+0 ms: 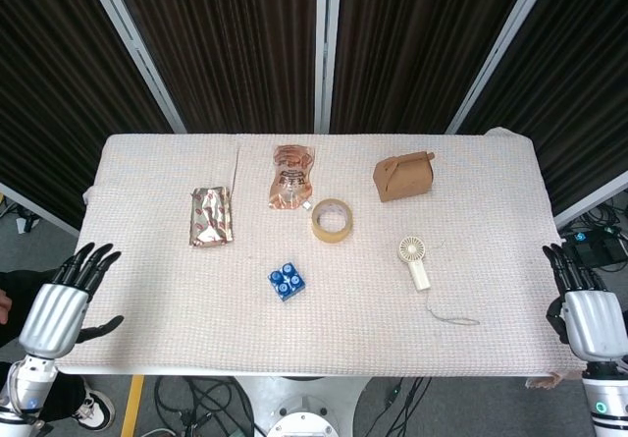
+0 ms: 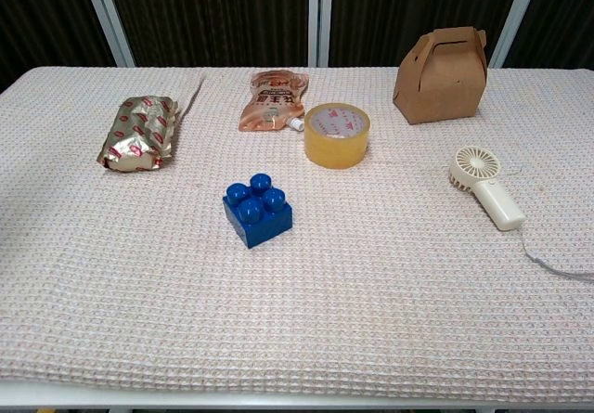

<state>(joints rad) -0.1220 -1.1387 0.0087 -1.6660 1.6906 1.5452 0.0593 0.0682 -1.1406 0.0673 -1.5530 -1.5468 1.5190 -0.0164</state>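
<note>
Two silver-backed robot hands with black fingers

The left hand (image 1: pixel 61 304) is seen lower left, the right hand (image 1: pixel 587 309) lower right; silver wrist cuffs are shown below each.
</note>
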